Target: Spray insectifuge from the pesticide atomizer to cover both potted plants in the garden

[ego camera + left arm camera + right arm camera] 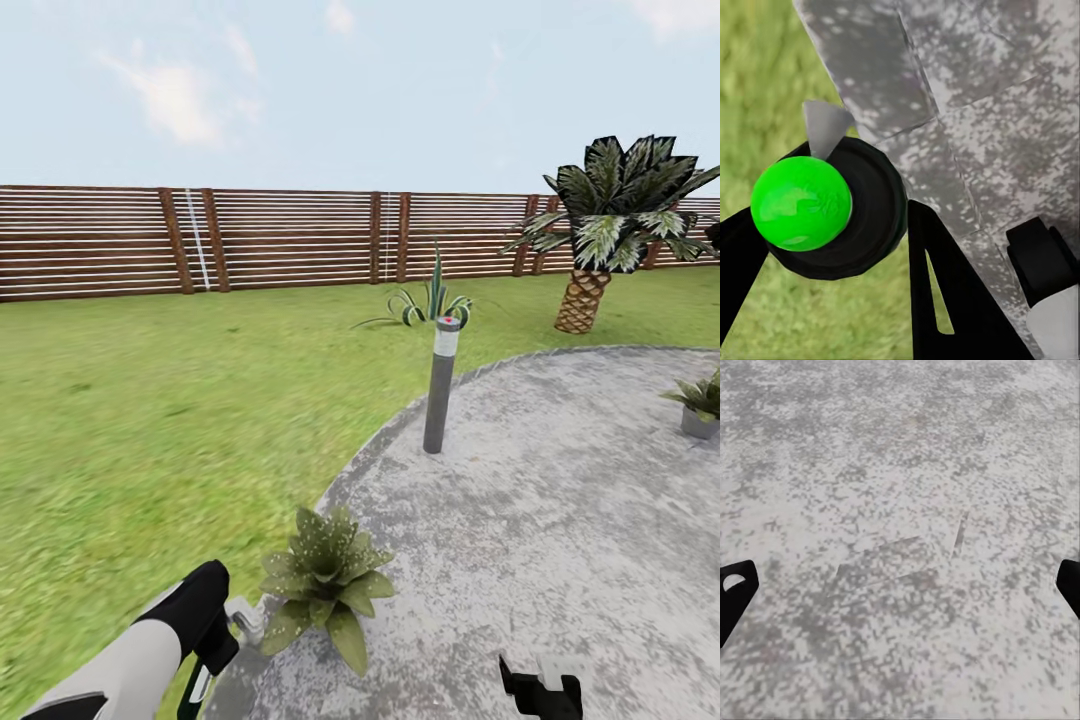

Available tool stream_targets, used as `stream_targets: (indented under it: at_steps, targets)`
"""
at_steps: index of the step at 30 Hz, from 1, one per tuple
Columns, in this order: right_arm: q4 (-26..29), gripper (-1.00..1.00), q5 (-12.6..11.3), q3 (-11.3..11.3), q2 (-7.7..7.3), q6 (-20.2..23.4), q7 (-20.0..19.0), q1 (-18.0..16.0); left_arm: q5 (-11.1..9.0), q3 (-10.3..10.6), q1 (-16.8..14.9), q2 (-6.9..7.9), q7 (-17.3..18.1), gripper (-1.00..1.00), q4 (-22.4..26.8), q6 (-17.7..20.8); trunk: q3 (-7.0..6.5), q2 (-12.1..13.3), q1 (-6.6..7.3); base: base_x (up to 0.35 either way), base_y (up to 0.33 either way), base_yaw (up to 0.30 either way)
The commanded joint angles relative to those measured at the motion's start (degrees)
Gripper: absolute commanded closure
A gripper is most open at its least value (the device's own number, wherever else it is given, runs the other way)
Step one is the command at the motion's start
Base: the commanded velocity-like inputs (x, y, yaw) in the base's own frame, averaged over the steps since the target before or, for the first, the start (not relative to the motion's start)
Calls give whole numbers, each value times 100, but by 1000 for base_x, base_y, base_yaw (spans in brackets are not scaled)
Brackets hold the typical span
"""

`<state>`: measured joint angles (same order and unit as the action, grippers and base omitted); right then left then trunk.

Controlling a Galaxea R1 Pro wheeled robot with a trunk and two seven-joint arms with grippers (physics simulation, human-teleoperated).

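My left gripper (222, 640) is low at the patio's edge, shut on the pesticide atomizer (246, 618). The bottle's pale part pokes out toward the near potted plant (325, 580), a speckled rosette just beside it; its pot is hidden by the leaves. In the left wrist view the atomizer (817, 206) appears end-on as a bright green knob on a dark round body, with the black fingers (945, 292) on either side. The second potted plant (700, 405) stands in a grey pot at the far right. My right gripper (540, 690) hovers open over the paving (900, 510), holding nothing.
A grey bollard light (440, 385) stands at the patio's (560, 520) rim, beyond the near plant. Behind it grow a spiky potless plant (430, 300) and a palm-like tree (600, 230). Lawn (150, 420) spreads to the left, up to the slat fence (300, 240).
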<state>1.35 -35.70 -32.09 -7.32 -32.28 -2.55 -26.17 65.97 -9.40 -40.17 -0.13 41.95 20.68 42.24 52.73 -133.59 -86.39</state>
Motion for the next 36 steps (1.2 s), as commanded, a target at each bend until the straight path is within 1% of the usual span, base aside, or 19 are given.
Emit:
stream_targets:
  at_steps: [1,4,6,8,11,13,16,19,23,26,30,34,36]
  targets:
    - [-1,-100,-60,-34,-1,-15,-27,-2,26,-28,4,-6,40,100,-20,15,6,-2,-1,83,17,0]
    - [-2,-100,-60,-34,1,-15,-27,-2,-15,-35,8,-32,41,100,-55,12,6,-2,-1,20,4,0]
    - [-2,-100,-61,-32,-2,-15,-27,-2,-16,-36,14,-68,39,100,-175,3,6,-2,-1,3,1,0]
    - [-2,-100,-61,-32,-2,-15,-27,-2,-6,-33,58,-65,34,100,-294,-109,6,-2,-1,0,0,0]
    - [-3,-100,-60,-33,2,-15,-27,-2,-27,-60,140,-20,26,100,-315,-378,6,-2,-1,0,0,0]
    - [-3,-100,-60,-34,3,-15,-27,-2,-27,-66,152,-9,23,100,-293,-423,6,-2,-1,0,0,0]
    - [-3,-100,-60,-34,3,-15,-27,-2,-25,-72,152,-17,16,100,-241,-424,6,-2,-1,45,6,0]
    - [-3,-100,-60,-34,3,-15,-27,-2,-23,-47,150,-41,15,100,-139,-413,6,-2,-1,263,92,0]
    - [-3,-100,-60,-34,3,-15,-27,-2,-23,-27,150,-45,15,100,-121,-411,6,-2,-1,291,114,0]
    - [-3,-100,-60,-34,3,-15,-27,-2,-8,-50,158,-3,15,100,-116,-426,6,-2,-1,139,56,0]
    - [-3,-100,-60,-34,3,-15,-27,-2,-18,-61,173,155,15,100,-132,-444,6,-2,-1,15,6,0]
    - [-3,-100,-60,-34,3,-15,-27,-2,16,-28,207,178,14,100,-211,-458,6,-2,-1,1,0,0]
    - [-3,-100,-60,-34,3,-15,-27,-2,6,-28,331,177,18,100,-185,-467,6,-2,-1,0,0,0]
